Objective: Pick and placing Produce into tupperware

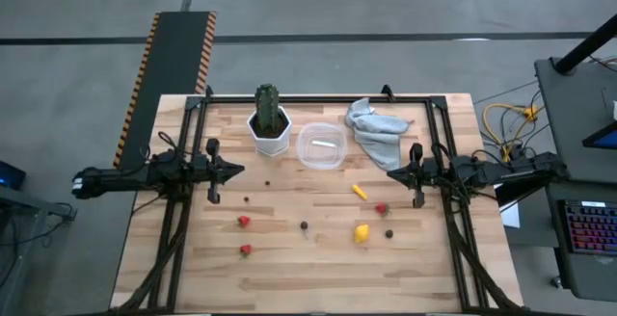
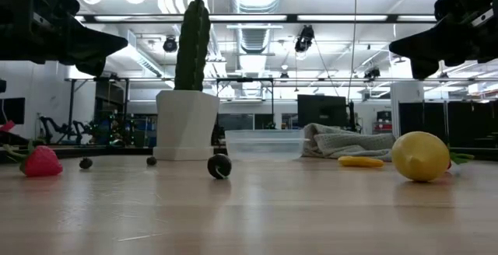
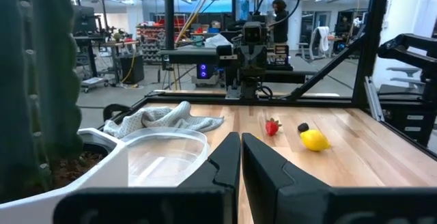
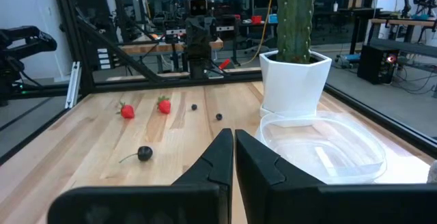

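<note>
The clear tupperware (image 1: 321, 146) stands at the table's far middle, beside the white cactus pot (image 1: 270, 133). Produce lies loose on the wood: two red berries (image 1: 244, 222) (image 1: 246, 250) at the near left, a third (image 1: 381, 208) at the right, a yellow lemon (image 1: 362, 232), a yellow-orange stick (image 1: 359, 192) and dark berries (image 1: 304, 226) (image 1: 389, 232). My left gripper (image 1: 241, 170) is shut and hangs level over the left side. My right gripper (image 1: 390, 172) is shut and hangs level over the right side. Neither one touches anything.
A crumpled grey cloth (image 1: 376, 128) lies at the far right, next to the tupperware. Black frame rails (image 1: 318, 98) run along the table's far edge and down both sides. Bare wood spreads along the near edge.
</note>
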You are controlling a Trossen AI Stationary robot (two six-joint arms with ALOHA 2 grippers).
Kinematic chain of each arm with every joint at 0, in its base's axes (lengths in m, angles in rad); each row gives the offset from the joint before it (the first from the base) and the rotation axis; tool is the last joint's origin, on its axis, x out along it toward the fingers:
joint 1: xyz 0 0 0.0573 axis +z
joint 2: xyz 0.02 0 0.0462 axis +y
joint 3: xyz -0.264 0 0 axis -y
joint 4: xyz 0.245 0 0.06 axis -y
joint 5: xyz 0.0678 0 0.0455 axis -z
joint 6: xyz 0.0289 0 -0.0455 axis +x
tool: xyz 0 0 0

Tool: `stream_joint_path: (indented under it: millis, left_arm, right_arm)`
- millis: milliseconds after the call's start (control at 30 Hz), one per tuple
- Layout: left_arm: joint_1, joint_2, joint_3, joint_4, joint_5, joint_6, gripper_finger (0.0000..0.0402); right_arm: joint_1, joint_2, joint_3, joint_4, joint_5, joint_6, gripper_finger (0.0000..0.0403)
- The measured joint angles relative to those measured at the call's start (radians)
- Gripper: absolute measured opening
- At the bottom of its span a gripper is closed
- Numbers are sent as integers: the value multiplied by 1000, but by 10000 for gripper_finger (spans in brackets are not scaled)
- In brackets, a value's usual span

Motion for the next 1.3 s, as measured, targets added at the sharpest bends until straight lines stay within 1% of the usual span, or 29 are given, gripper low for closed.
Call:
stream_joint_path:
  millis: [600,700,767,1033,1100,1167,1233,1300]
  left_arm:
    - [0,0,0,-1,-1,0,0]
    - [0,0,0,-2,-28,6,0]
    - [0,0,0,-2,-42,6,0]
    - [0,0,0,-2,-42,6,0]
    - [0,0,0,-2,-42,19,0]
    - [0,0,0,-2,-42,40,0]
    - [0,0,0,-2,-42,56,0]
    - [0,0,0,-1,-42,56,0]
  right_arm:
    - [0,0,0,10,6,-19,9]
    - [0,0,0,13,7,-42,9]
    - [0,0,0,13,8,-23,9]
    - [0,0,0,25,8,12,9]
    - [0,2,0,49,9,-26,9]
    - [0,2,0,57,28,-51,9]
    - [0,8,0,58,74,-15,9]
    - [0,15,0,58,90,5,9]
